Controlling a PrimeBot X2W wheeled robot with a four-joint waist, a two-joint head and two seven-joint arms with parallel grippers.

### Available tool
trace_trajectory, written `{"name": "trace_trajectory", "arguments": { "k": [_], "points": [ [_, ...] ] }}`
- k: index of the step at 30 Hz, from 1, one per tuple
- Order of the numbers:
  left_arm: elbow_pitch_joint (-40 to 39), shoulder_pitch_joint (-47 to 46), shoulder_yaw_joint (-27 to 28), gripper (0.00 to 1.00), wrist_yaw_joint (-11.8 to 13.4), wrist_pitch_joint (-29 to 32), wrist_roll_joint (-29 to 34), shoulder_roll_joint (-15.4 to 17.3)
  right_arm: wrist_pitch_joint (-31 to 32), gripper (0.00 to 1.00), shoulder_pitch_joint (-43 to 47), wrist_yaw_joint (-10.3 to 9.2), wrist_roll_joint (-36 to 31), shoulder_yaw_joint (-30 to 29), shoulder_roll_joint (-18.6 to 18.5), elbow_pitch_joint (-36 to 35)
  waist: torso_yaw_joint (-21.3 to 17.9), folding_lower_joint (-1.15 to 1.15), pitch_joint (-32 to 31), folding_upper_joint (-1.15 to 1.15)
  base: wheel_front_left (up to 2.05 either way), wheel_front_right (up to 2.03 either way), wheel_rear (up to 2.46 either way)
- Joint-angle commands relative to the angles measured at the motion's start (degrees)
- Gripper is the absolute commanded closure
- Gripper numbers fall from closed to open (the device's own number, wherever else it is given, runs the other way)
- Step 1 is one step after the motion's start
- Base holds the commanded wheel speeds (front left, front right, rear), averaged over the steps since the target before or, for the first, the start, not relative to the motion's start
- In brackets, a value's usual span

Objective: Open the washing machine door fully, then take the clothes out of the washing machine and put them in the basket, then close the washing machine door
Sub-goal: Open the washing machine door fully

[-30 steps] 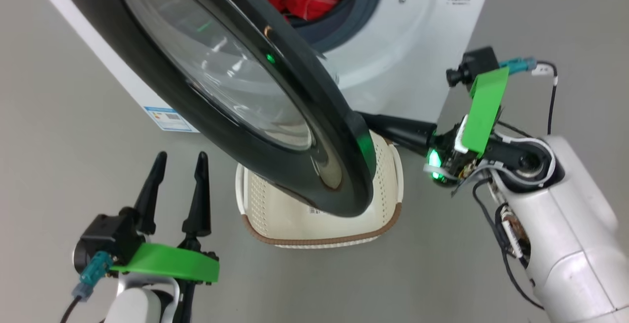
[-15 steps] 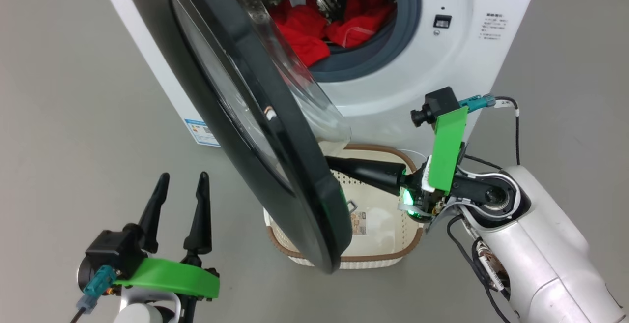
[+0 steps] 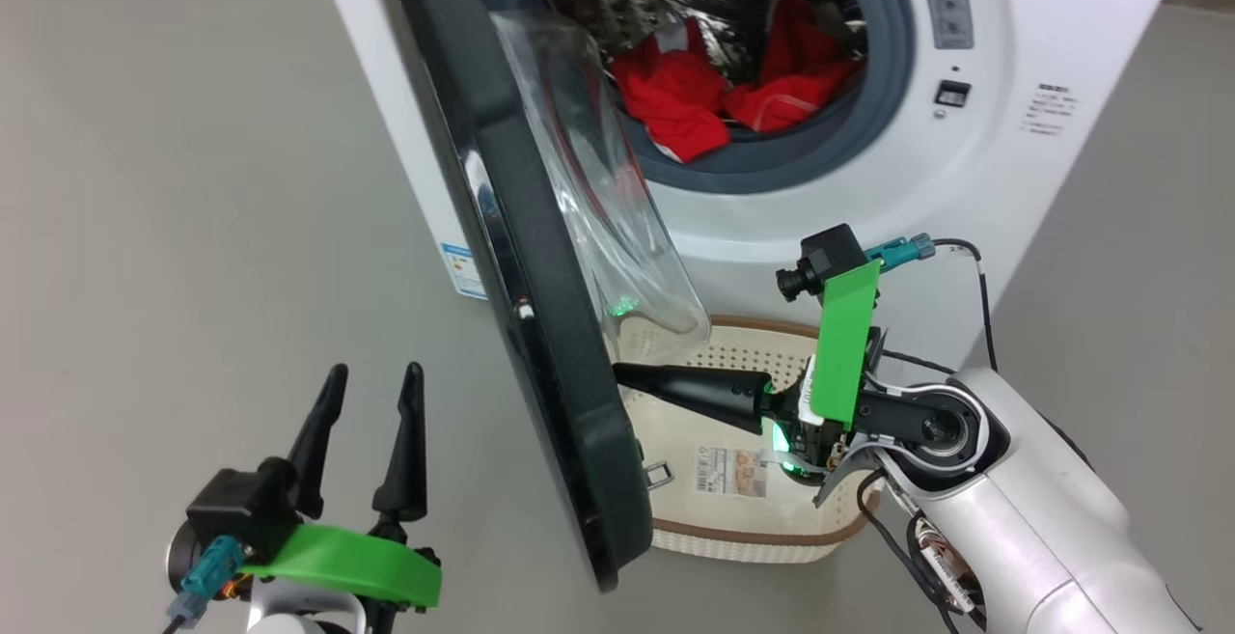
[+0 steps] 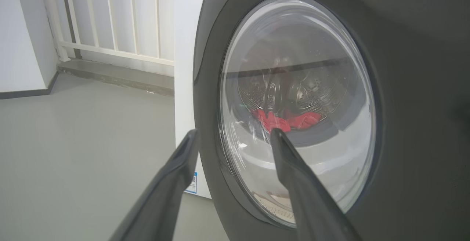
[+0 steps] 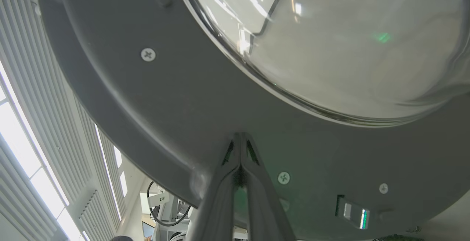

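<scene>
Now | right gripper (image 3: 622, 373) clenched, empty; tips seemingly against washing machine door (image 3: 550, 344); may slip off | left gripper (image 3: 374, 375) spread, empty; door could strike it

A smooth grey floor (image 3: 174, 180) spreads out on the left and near sides, evenly lit. At the far left a white railing (image 4: 110, 17) of upright bars stands on a low grey ledge (image 4: 121, 76). It meets a plain white wall (image 4: 22, 32) with a dark skirting (image 4: 25, 93). Overhead, pale ribbed panels (image 5: 44, 98) alternate with bright strips (image 5: 18, 153) of light.
</scene>
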Motion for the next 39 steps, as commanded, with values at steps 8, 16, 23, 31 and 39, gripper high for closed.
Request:
{"name": "trace_trajectory", "arguments": {
  "k": [8,16,23,31,39],
  "points": [
    [-0.89,0.76,1.51,0.0,0.27,-0.7,0.3,1.39,-1.19,1.0,1.21,0.4,1.19,2.23,1.43,-1.68,5.02,0.0,-2.07,0.0,0.0,0.0,0.0],
    [-2.53,2.03,2.84,0.0,1.07,-0.7,-0.3,1.39,-1.32,1.0,-0.23,0.4,2.06,5.35,1.43,-1.28,5.62,0.0,-1.61,0.0,0.0,0.0,0.0],
    [-3.79,2.96,3.47,0.0,1.54,-0.7,-0.71,1.39,-2.0,1.0,-1.59,0.4,2.79,7.02,1.43,-0.51,5.86,0.0,-1.27,0.0,0.0,0.0,0.0],
    [-3.98,3.15,3.55,0.0,1.77,-0.7,-0.91,1.39,-2.45,1.0,-2.18,0.4,3.08,7.69,1.43,-0.3,5.92,0.0,-1.03,0.0,0.0,0.0,0.0],
    [-3.48,3.22,3.62,0.0,1.62,-0.7,-0.92,1.39,-4.97,0.53,-1.69,0.4,-0.49,5.96,1.43,2.17,5.62,0.0,-1.38,0.0,0.0,0.0,0.0]
  ]
}}
